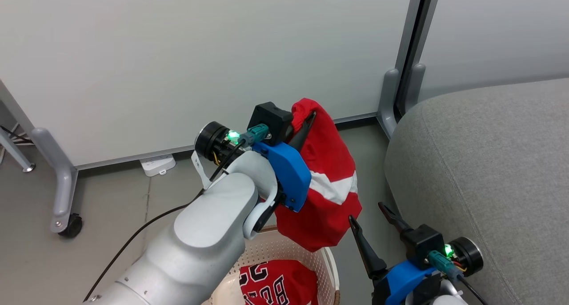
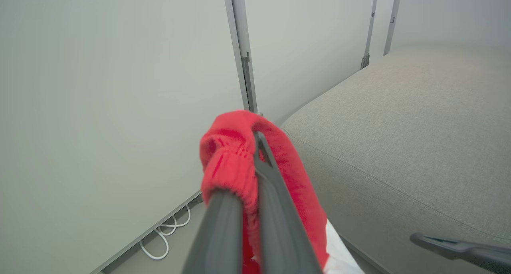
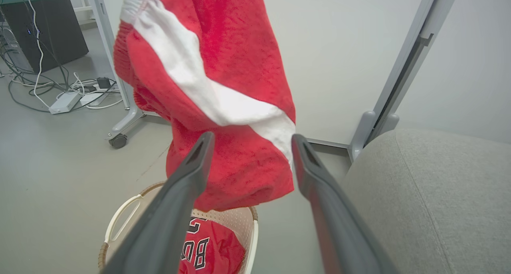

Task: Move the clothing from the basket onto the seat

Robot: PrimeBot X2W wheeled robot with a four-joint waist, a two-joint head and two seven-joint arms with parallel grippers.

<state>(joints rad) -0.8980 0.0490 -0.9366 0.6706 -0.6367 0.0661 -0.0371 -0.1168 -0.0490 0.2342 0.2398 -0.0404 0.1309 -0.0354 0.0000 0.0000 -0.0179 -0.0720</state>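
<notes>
- My left gripper [image 1: 311, 118] is high above the basket [image 1: 284, 248], and its two dark fingers [image 2: 275, 194] are pressed together on the ribbed waistband of the red shorts [image 1: 331, 194].
- The shorts hang free from that grip, straight over the far part of the basket. A white stripe crosses the red cloth.
- The lowest fold of the shorts comes down to the level of the basket's rim, on the side toward the seat [image 1: 489, 171]. I cannot tell if the cloth touches the rim or is only in front of it.
- The red jersey [image 1: 275, 282] lies inside the basket, at the bottom, crumpled, with its black-and-white lettering turned up.
- My right gripper [image 1: 366, 212] is low, between the basket and the seat, with its fingers spread wide. It holds nothing.
- In the right wrist view the hanging shorts are beyond the two fingertips and apart from them.
- The grey seat stands just beside the basket, on my right side. None of the clothing lies on the part of the seat that I can see.
- Behind the basket there is a pale wall panel [image 1: 200, 51], and a white power strip [image 1: 158, 164] lies on the floor [image 1: 111, 207] at its foot, well apart from the basket.
</notes>
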